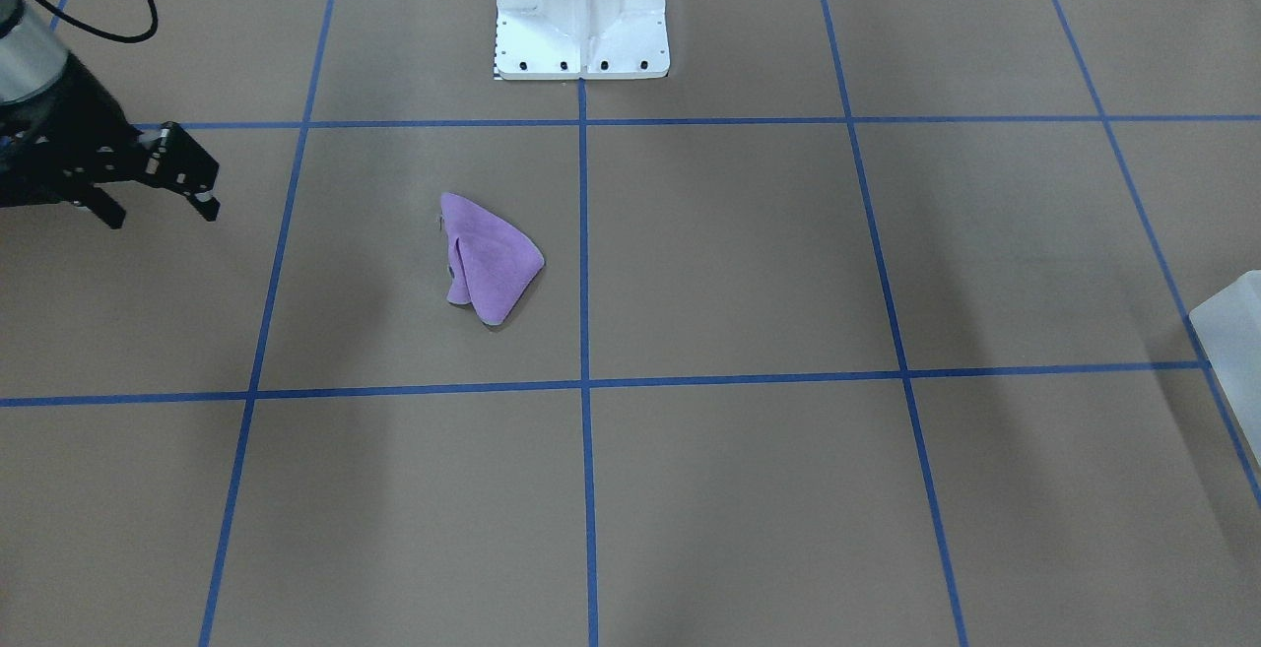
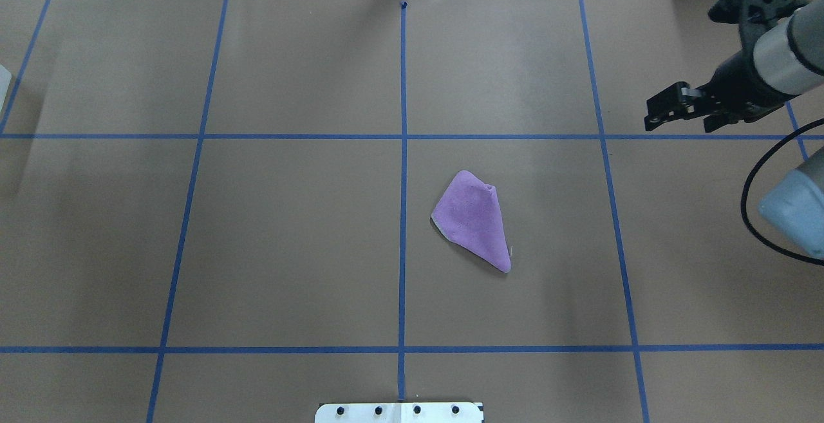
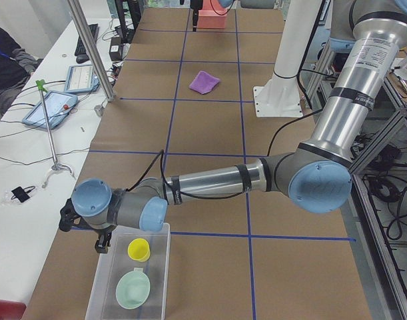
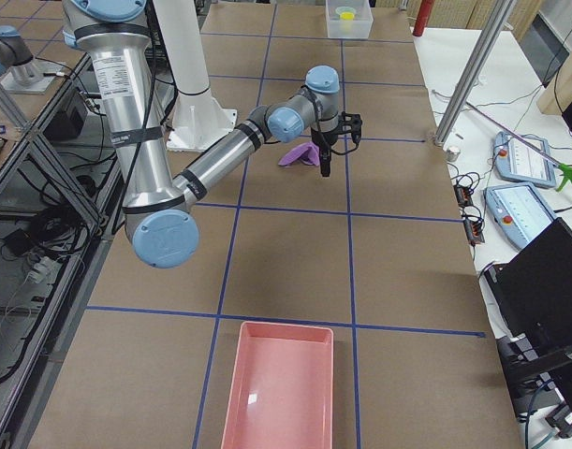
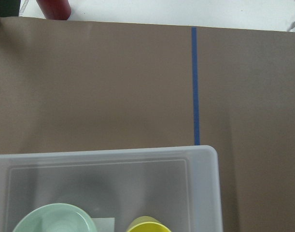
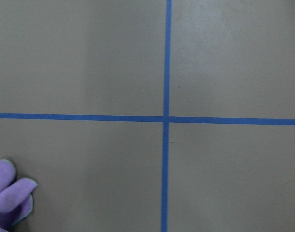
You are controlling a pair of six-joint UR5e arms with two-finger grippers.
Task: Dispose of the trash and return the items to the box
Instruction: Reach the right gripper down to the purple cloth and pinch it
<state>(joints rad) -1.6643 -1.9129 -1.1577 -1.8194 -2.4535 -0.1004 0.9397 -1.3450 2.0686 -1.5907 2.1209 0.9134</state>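
No readable brand or label anywhere. A printed band on the left arm's upper link is too small to read in the exterior left view, and so are the tablet (image 3: 50, 109) screens on the side bench.

Purple cloth (image 2: 473, 217) lies crumpled in a rough triangle on the brown-paper table (image 2: 290, 249). It sits in the middle grid square just on the robot's right of the centre blue tape line (image 2: 403, 88), near the line but not touching it. In the right wrist view only a corner of the cloth shows, cut off at the bottom left.

Right gripper (image 2: 682, 112) hovers with its fingers spread and nothing between them. It is toward the robot's right and the far side of the table, near a tape crossing and well apart from the cloth. The arm behind it is cropped by the frame edge in both the overhead and front views.

Left gripper: the fingers show in the exterior left view, and they are parted. Its wrist hangs over the clear plastic box (image 3: 160, 267) at the table end on the robot's left.

The box holds a yellow cup (image 3: 138, 249) and a pale green bowl (image 3: 132, 291), set apart from each other. In the left wrist view both are cut off by the bottom edge. In the front and overhead views only a sliver of the box shows.

Pink tray (image 4: 281, 383) sits at the opposite table end, well apart from the cloth. A red cylinder (image 5: 53, 7) beyond the paper edge is cropped and cannot be made out.

Bare paper lies on all sides of the cloth. The white robot base plate (image 1: 581, 46) stands at the near table edge, on the centre line.
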